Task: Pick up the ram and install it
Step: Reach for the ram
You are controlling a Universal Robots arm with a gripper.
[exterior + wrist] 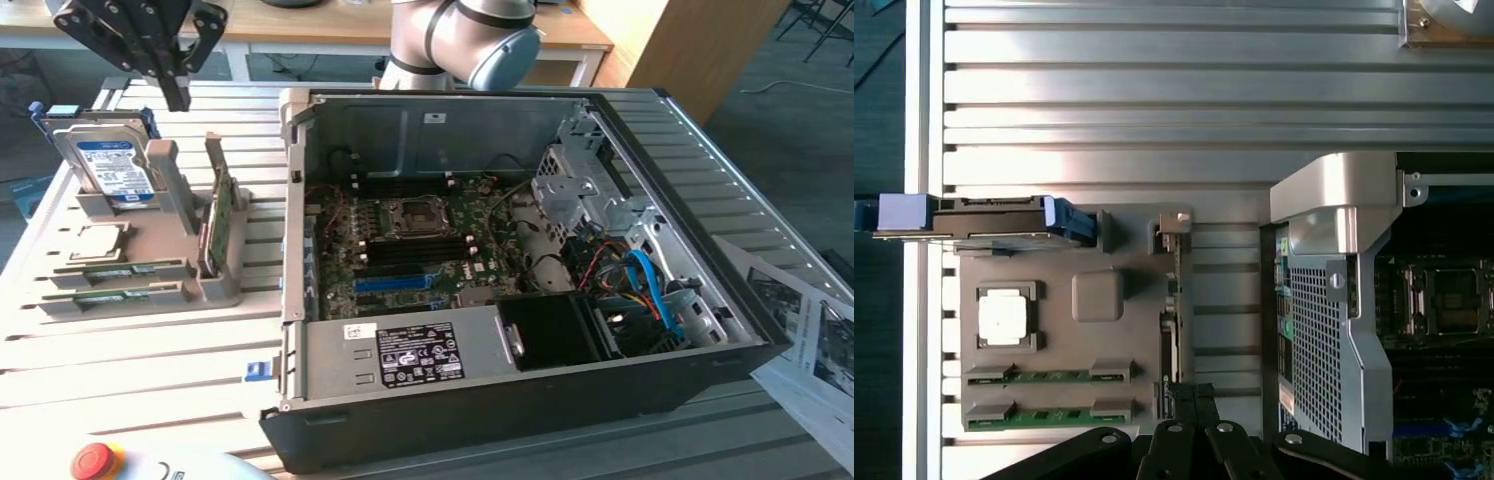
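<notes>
A thin green expansion card [214,225] stands on its edge in a grey holder [160,250] to the exterior view's left of the open computer case [534,400]. In the wrist view this card [1175,300] appears edge-on as a narrow line. Two green ram sticks [1049,375] [1049,413] stand on edge in the same holder. My black gripper [175,98] hangs high above the holder's far end, fingers shut together and holding nothing. In the wrist view the gripper [1194,392] has its tips just over one end of the upright card. The motherboard [414,240] lies exposed inside the case.
The holder also carries an upright silver hard drive [114,165] and a square CPU chip [96,242]. A grey power supply [414,355] and a drive cage [581,190] crowd the case. A red stop button [96,460] sits at the near edge; papers [814,335] lie at the exterior view's right.
</notes>
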